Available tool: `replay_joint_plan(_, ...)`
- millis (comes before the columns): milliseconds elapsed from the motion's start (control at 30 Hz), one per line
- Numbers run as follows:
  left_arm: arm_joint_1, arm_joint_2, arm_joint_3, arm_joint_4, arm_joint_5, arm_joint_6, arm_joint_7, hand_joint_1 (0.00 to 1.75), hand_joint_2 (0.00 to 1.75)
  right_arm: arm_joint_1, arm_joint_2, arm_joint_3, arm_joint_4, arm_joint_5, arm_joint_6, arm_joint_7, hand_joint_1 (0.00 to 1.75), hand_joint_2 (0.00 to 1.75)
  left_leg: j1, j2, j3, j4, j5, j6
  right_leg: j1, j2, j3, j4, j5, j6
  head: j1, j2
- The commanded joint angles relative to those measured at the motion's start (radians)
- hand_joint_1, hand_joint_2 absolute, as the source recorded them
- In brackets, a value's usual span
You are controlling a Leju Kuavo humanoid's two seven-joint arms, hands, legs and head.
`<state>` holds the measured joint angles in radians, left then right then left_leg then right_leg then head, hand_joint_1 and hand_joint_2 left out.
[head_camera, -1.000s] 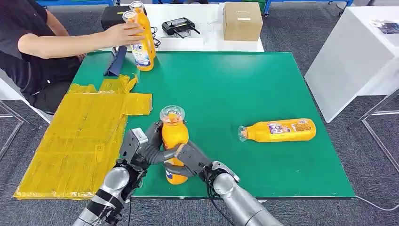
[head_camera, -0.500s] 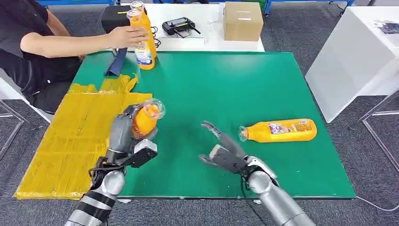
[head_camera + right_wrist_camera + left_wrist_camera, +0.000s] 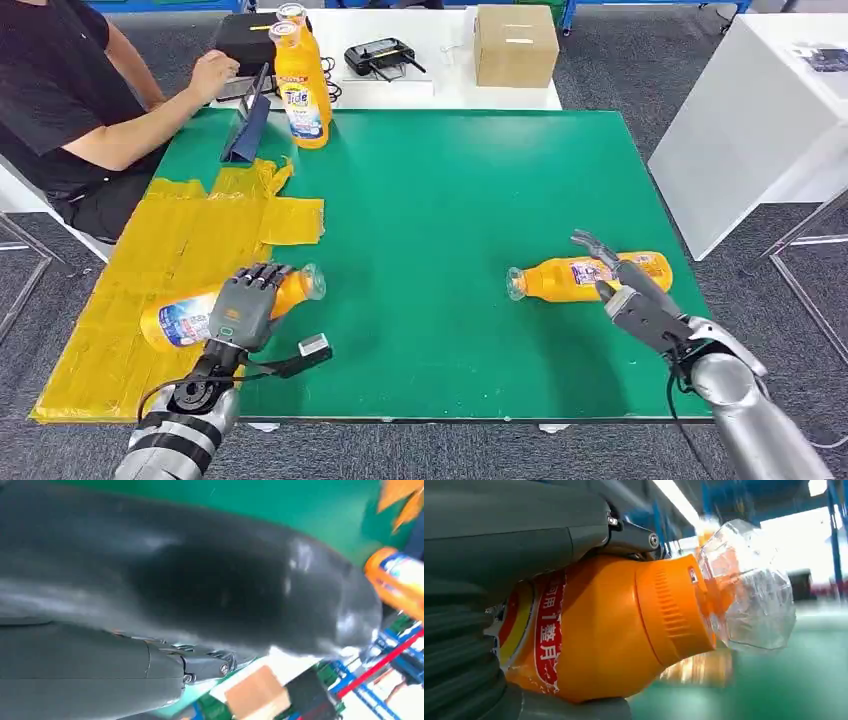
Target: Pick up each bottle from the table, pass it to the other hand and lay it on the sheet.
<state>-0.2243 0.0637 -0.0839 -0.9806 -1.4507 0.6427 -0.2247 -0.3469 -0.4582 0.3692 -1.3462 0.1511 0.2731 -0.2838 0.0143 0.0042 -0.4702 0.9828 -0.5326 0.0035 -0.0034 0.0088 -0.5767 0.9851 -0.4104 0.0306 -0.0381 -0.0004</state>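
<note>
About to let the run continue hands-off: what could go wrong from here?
1. The bottle under the left hand lies on its side with its cap past the yellow sheet's edge; released, it might roll onto the green table.
2. The open right hand hovers by the lying bottle and may nudge it away.

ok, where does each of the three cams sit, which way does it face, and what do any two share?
Head view: high on the body, looking forward and down at the green table; both silver arms, left robot hand on an orange bottle over the yellow sheet, right robot hand by the lying bottle.
Left wrist view: behind the left robot hand, close on that bottle's neck.
Right wrist view: behind the right robot hand, toward a standing bottle at the table's far end.
Shared: each wrist view shares its bottle with the head view.
</note>
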Motion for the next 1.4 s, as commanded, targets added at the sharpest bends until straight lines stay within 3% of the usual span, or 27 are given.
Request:
replay_joint_plan(33,-0.128,0.010,-0.040,0.374,0.064,-0.078,-0.069,0.00,1.75,-0.122,-0.060,-0.008,0.079,0.056,-0.005,0.016,0.00,1.75,-0.001,0.000,0.002,-0.001,0.001,0.001,-0.001,0.000,0.001,0.000,0.000,0.000,0.000,0.000)
replay_joint_plan(67,-0.131,0.008,-0.041,0.372,0.081,-0.107,-0.075,0.00,1.75,-0.130,-0.067,-0.003,0.088,0.077,-0.011,0.017,0.00,1.75,-0.002,0.000,0.002,-0.002,0.001,0.001,-0.001,0.000,0.001,-0.001,0.001,0.000,-0.001,0.000)
replay_joint_plan(167,-0.140,-0.005,-0.007,0.292,0.313,-0.186,-0.252,0.00,1.75,-0.229,-0.135,0.071,0.168,0.181,0.010,0.040,0.00,1.75,-0.002,-0.002,0.002,-0.001,0.001,0.001,-0.002,-0.001,0.002,-0.001,0.001,0.000,0.000,0.000)
replay_joint_plan(200,-0.145,-0.006,0.000,0.263,0.392,-0.233,-0.298,0.00,0.00,-0.252,-0.145,0.091,0.199,0.223,0.003,0.037,0.00,1.75,-0.003,-0.002,0.000,0.000,0.001,0.002,-0.002,-0.003,0.002,0.000,0.001,0.000,0.000,0.000)
replay_joint_plan(300,-0.151,-0.004,0.000,0.191,0.550,-0.339,-0.366,0.00,0.00,-0.309,-0.140,0.146,0.300,0.289,0.011,0.018,0.00,1.75,-0.003,-0.002,-0.001,0.001,0.003,0.003,-0.002,-0.004,0.002,0.000,0.002,0.000,0.000,0.000)
replay_joint_plan(633,-0.148,0.000,-0.010,0.185,0.564,-0.343,-0.361,0.00,0.00,-0.315,-0.137,0.157,0.314,0.290,0.008,0.011,0.00,1.75,-0.002,-0.003,0.001,-0.001,0.004,0.004,-0.001,-0.004,0.003,0.000,0.001,0.001,0.000,0.000)
replay_joint_plan(767,-0.189,-0.024,-0.004,0.179,0.785,-0.505,-0.462,0.00,0.00,-0.350,-0.177,0.232,0.388,0.298,0.050,0.011,0.00,1.75,-0.002,-0.004,-0.001,0.001,0.004,0.005,-0.001,-0.006,0.001,0.000,0.002,0.002,-0.001,0.000)
replay_joint_plan(900,-0.180,-0.025,0.014,0.077,1.069,-0.741,-0.473,0.00,0.00,-0.428,-0.126,0.331,0.570,0.354,0.024,-0.043,0.00,1.75,-0.002,-0.004,-0.002,0.001,0.004,0.005,0.000,-0.005,0.000,0.000,0.002,0.002,0.000,0.000)
replay_joint_plan(1167,-0.121,-0.042,0.039,-0.065,1.333,-0.981,-0.473,0.00,0.00,-0.527,0.012,0.431,0.812,0.442,-0.080,-0.061,0.00,1.75,-0.001,0.001,0.001,-0.002,0.004,0.004,0.000,0.000,0.002,-0.002,0.003,0.001,0.000,0.000)
replay_joint_plan(1400,-0.086,-0.052,0.024,-0.143,1.324,-0.971,-0.473,0.00,0.00,-0.546,0.062,0.425,0.871,0.505,-0.160,-0.026,0.00,1.75,-0.002,-0.001,-0.001,0.000,0.004,0.004,-0.001,-0.003,0.001,0.000,0.002,0.002,0.000,0.000)
